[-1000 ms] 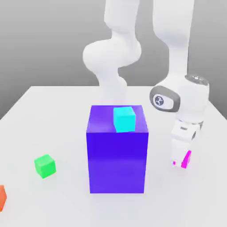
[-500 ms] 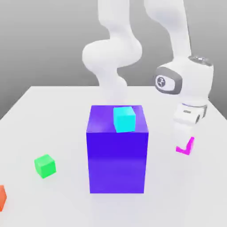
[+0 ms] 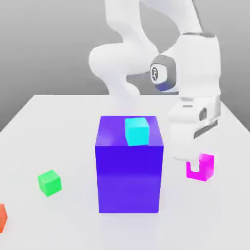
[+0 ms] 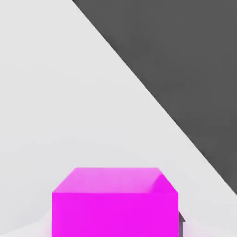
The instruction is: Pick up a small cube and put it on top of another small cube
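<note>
Exterior view: the gripper (image 3: pixel 195 163) is clenched on the pink cube (image 3: pixel 207 167), over at the exterior view's right, held for the ride to the green cube (image 3: pixel 50 183), which waits on the table (image 3: pixel 73 229) across the purple block (image 3: pixel 129 178), likely an obstacle to clear! Hand view now: pink sits squarely between the fingers, a grip that should help it land flat.

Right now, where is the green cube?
In the exterior view, the green cube sits on the table toward the left, between the purple block and the orange cube.
</note>
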`<action>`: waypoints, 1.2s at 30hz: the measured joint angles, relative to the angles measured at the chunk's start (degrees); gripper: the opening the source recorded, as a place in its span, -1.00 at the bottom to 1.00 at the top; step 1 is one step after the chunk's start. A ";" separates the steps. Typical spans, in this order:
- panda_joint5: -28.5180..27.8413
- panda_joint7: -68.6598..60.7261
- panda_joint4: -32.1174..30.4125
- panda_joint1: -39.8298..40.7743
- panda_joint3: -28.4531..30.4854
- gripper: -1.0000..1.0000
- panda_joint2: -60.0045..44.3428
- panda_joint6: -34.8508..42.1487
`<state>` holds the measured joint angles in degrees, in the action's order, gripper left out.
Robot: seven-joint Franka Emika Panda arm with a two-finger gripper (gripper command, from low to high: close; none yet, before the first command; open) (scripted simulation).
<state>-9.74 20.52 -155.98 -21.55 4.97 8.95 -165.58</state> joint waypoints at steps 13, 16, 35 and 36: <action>-12.20 -25.31 3.06 16.07 18.41 -1.00 6.23 5.58; -12.55 -32.07 1.96 17.22 22.40 -1.00 6.51 7.06; -6.88 -69.36 -5.65 17.34 42.06 -1.00 1.99 12.46; -5.75 -70.20 -5.58 16.65 42.47 -1.00 1.32 11.93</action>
<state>-15.49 -49.68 -161.56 -4.91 47.44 10.27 -153.65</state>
